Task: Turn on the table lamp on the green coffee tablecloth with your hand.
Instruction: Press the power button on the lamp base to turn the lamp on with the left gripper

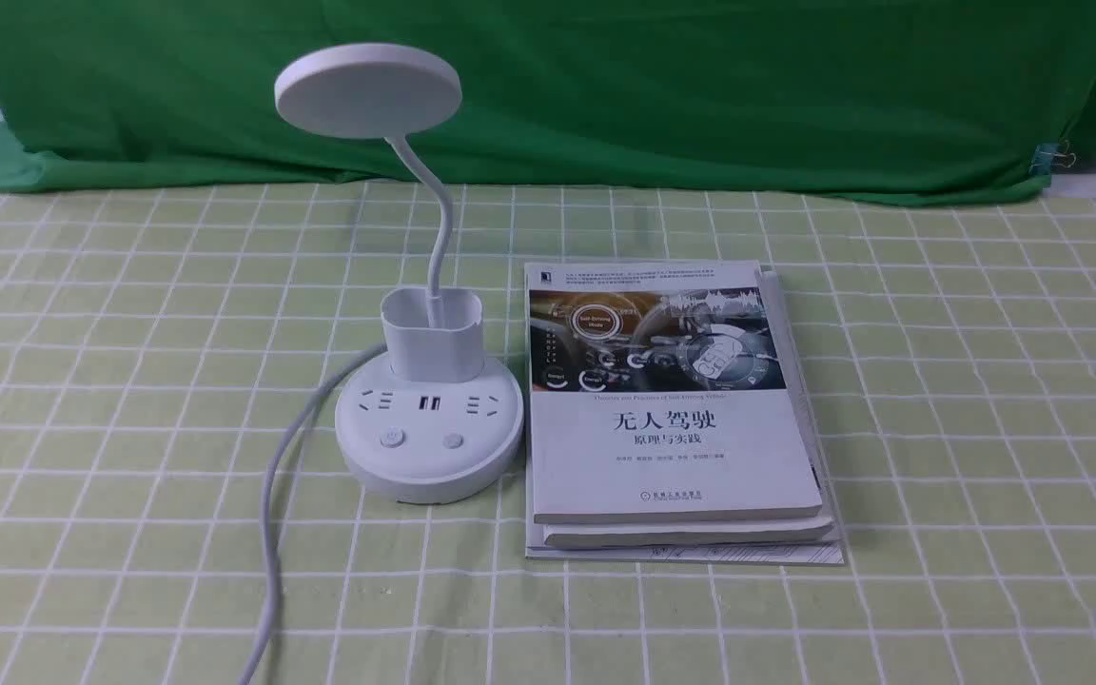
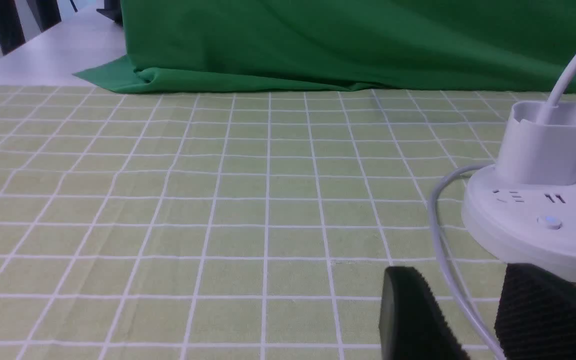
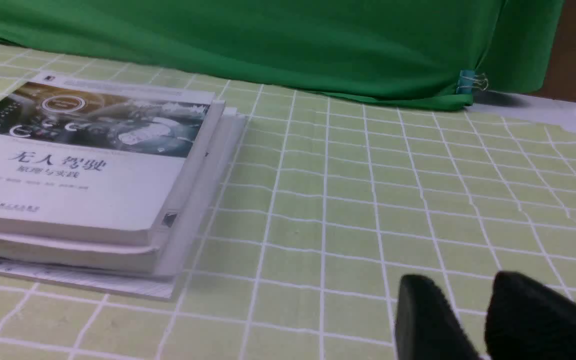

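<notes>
- The green coffee tablecloth (image 1: 967, 428), yellow-green with a white grid, covers the counter.
- A dark green backdrop cloth (image 1: 605, 95) hangs at 12 o'clock, its lower edge reaching the tablecloth.
- The table lamp (image 1: 429, 466), white, stands upright on the tablecloth, around 2 o'clock from the left tool and well apart from it, as seen in the front view. Its flat disc head (image 1: 367, 95) leans toward 11 o'clock above the cup-shaped holder (image 1: 434, 352); the underside looks dull grey.
- A stack of books (image 1: 672, 457) lies flat at 3 o'clock from the lamp base, just beside it.
- The left tool (image 2: 463, 270) is open, its fingers apart and holding nothing; in the front view, only a dark tip shows at the near corner, toward 8 o'clock.
- The right tool (image 3: 462, 277) is open too, empty, with tablecloth visible between its fingers.
- A grey cable (image 1: 270, 533) leaves the base around 11 o'clock, then curves down toward 7 o'clock.
- A binder clip (image 1: 1046, 158) grips the backdrop, around 2 o'clock from the books.
- Two round buttons (image 1: 391, 438) sit side by side on the base's 6 o'clock side, with neither tool touching them.
</notes>
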{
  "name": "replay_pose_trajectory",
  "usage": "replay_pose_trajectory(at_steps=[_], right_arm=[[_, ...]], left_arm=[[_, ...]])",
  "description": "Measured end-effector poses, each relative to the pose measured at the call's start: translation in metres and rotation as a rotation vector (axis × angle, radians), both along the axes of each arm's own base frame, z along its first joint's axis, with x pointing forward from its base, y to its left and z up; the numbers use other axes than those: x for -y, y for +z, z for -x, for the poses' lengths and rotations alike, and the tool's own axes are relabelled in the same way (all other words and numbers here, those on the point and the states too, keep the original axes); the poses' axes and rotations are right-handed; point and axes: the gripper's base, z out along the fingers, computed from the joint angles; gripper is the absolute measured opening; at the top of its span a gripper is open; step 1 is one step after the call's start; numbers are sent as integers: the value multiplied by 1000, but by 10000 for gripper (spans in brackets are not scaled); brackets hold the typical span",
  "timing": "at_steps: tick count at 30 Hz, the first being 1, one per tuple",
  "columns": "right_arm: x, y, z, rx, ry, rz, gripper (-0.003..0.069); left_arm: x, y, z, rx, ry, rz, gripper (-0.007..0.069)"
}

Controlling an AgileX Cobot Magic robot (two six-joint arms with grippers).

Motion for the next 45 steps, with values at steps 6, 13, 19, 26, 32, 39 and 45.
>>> replay_pose_trajectory(at_steps=[6, 13, 19, 26, 32, 39, 45], right_arm=[[0, 0, 0, 0, 0, 0, 245], [0, 0, 0, 0, 0, 0, 245], [0, 0, 0, 0, 0, 0, 245], [0, 0, 0, 0, 0, 0, 245], [0, 0, 0, 0, 0, 0, 245], [0, 0, 0, 0, 0, 0, 245], [0, 0, 0, 0, 0, 0, 245]], left_arm=[[0, 0, 0, 0, -1, -5, 241], [0, 0, 0, 4, -1, -5, 241], [0, 2, 0, 23, -1, -5, 241], [0, 18, -1, 198, 0, -6, 241], [0, 27, 0, 293, 0, -6, 241], [-3, 55, 9, 624, -3, 256, 241], [-3, 109, 7, 680, -16, 259, 241]])
